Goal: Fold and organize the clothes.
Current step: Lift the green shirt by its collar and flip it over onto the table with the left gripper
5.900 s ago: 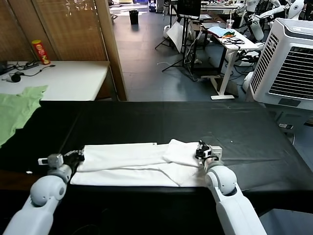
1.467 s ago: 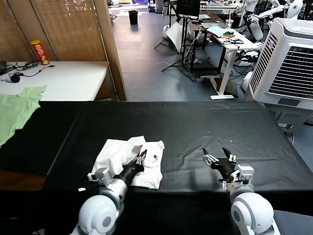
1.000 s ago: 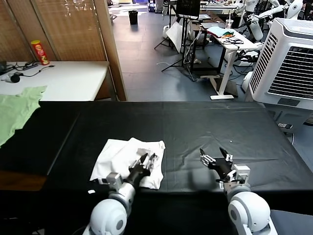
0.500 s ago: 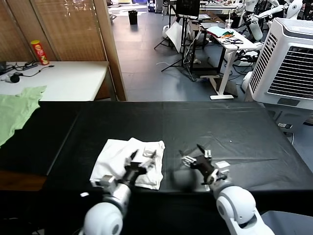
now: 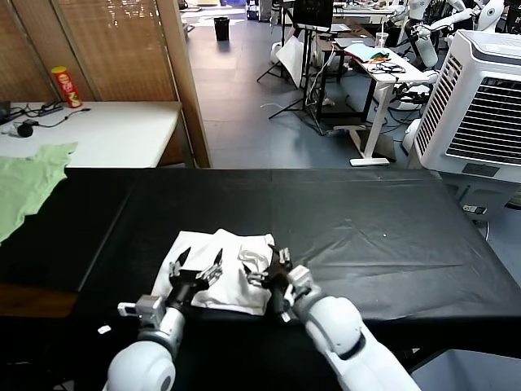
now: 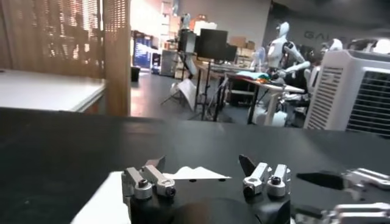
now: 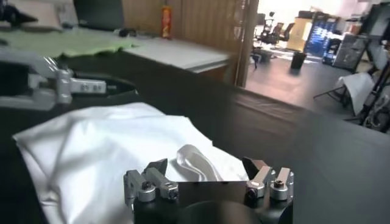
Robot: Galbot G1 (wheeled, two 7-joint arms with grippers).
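White cotton, our T-shirt (image 5: 213, 267) lies bunched in a loose fold on the black table (image 5: 366, 220), near its front edge. Our left gripper (image 5: 195, 267) sits over the shirt's left part, fingers spread and holding nothing. Our right gripper (image 5: 265, 265) is at the shirt's right edge, also spread wide and empty. A pale green garment (image 5: 24, 183) lies far left.

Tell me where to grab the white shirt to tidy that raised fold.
Probably take the shirt at the raised fold on its right edge, coming in from the right with the right tool, open beside it. That ridge stands up from the table, while the rest lies flat.
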